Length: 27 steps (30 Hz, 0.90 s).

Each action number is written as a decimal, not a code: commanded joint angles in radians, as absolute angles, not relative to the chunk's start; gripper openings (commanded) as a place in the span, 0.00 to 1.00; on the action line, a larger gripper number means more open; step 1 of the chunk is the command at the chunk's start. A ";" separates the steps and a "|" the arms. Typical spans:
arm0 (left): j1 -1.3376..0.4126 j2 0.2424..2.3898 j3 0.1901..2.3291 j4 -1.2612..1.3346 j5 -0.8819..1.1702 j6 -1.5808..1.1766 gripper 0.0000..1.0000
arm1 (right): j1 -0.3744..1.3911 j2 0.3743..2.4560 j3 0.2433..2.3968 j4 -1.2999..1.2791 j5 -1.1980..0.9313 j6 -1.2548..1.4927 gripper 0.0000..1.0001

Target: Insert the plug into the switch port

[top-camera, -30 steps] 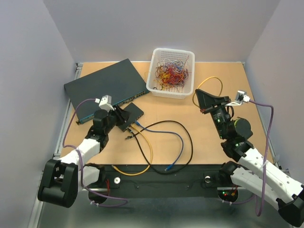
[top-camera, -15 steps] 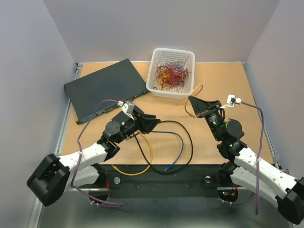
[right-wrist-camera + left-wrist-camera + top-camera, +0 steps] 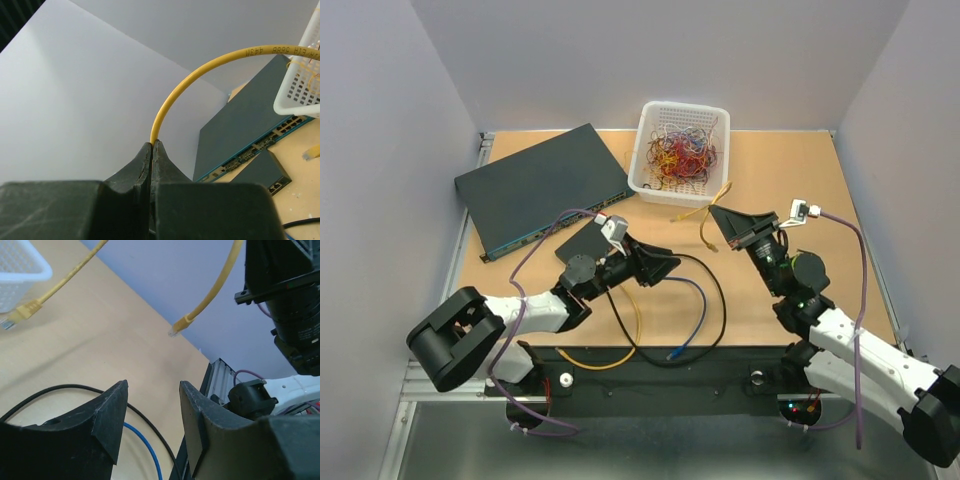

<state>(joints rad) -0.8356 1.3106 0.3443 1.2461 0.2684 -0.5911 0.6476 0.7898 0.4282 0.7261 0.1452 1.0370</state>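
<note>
The small flat black switch lies left of centre, and its row of switch ports shows in the right wrist view. My right gripper is shut on a yellow cable and holds it above the table. One plug of that cable hangs free below the gripper. The other plug also hangs free, in front of the basket. My left gripper is open and empty, right of the switch. It points toward the hanging plug, with a gap between them.
A large dark blue-grey box lies at the back left. A white basket of coloured wires stands at the back centre. Black, blue and yellow cables loop over the middle and front of the table.
My left gripper has swung right, away from the switch to the table's centre, and opened wider. The right gripper has carried the yellow cable leftward.
</note>
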 commanded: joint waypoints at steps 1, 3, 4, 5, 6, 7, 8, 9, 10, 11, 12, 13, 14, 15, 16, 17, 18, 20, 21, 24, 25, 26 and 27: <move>-0.841 1.302 0.413 1.505 0.293 -0.577 0.57 | 0.647 0.790 0.393 0.839 0.118 1.095 0.01; -0.841 1.308 0.420 1.502 0.293 -0.566 0.56 | 0.646 0.802 0.380 0.917 0.086 1.111 0.00; -0.841 1.313 0.417 1.500 0.284 -0.563 0.56 | 0.647 0.805 0.380 0.929 0.074 1.112 0.00; -0.841 1.312 0.413 1.488 0.244 -0.548 0.56 | 0.646 0.810 0.383 0.936 0.060 1.111 0.00; -0.839 1.307 0.410 1.467 0.217 -0.543 0.56 | 0.646 0.814 0.400 0.939 0.026 1.101 0.00; -0.838 1.296 0.407 1.441 0.187 -0.535 0.56 | 0.646 0.819 0.406 0.939 0.011 1.097 0.01; -0.836 1.290 0.408 1.381 0.140 -0.532 0.56 | 0.647 0.821 0.414 0.939 0.006 1.094 0.00; -0.824 1.289 0.414 1.350 0.134 -0.520 0.56 | 0.647 0.824 0.423 0.939 -0.038 1.089 0.00; -0.819 1.296 0.434 1.324 0.136 -0.511 0.56 | 0.646 0.830 0.429 0.939 -0.050 1.089 0.00; -0.815 1.304 0.452 1.254 0.150 -0.500 0.57 | 0.646 0.833 0.433 0.939 -0.067 1.097 0.01; -0.807 1.333 0.492 1.211 0.162 -0.474 0.57 | 0.646 0.839 0.439 0.939 -0.075 1.100 0.01; -0.805 1.345 0.505 1.181 0.170 -0.466 0.57 | 0.646 0.845 0.440 0.939 -0.083 1.101 0.00; -0.802 1.359 0.509 1.172 0.182 -0.462 0.57 | 0.646 0.859 0.443 0.939 -0.098 1.107 0.00; -0.787 1.389 0.503 1.186 0.192 -0.477 0.59 | 0.646 0.864 0.448 0.939 -0.104 1.109 0.00; -0.772 1.406 0.502 1.225 0.221 -0.494 0.60 | 0.647 0.876 0.449 0.939 -0.109 1.114 0.00; -0.758 1.425 0.500 1.247 0.242 -0.509 0.61 | 0.646 0.876 0.449 0.939 -0.112 1.121 0.00; -0.747 1.445 0.497 1.271 0.262 -0.523 0.61 | 0.646 0.885 0.451 0.940 -0.118 1.135 0.00; -0.710 1.503 0.499 1.322 0.302 -0.554 0.62 | 0.646 0.894 0.454 0.945 -0.129 1.143 0.00; -0.697 1.520 0.503 1.331 0.311 -0.561 0.62 | 0.646 0.896 0.456 0.945 -0.130 1.144 0.00; -0.657 1.597 0.512 1.367 0.342 -0.591 0.62 | 0.647 0.891 0.459 0.946 -0.141 1.144 0.00; -0.649 1.609 0.514 1.379 0.350 -0.597 0.62 | 0.646 0.888 0.462 0.946 -0.144 1.143 0.00; -0.637 1.620 0.514 1.396 0.366 -0.604 0.62 | 0.647 0.885 0.465 0.946 -0.144 1.143 0.01; -0.634 1.627 0.515 1.400 0.368 -0.604 0.62 | 0.646 0.884 0.465 0.946 -0.147 1.140 0.00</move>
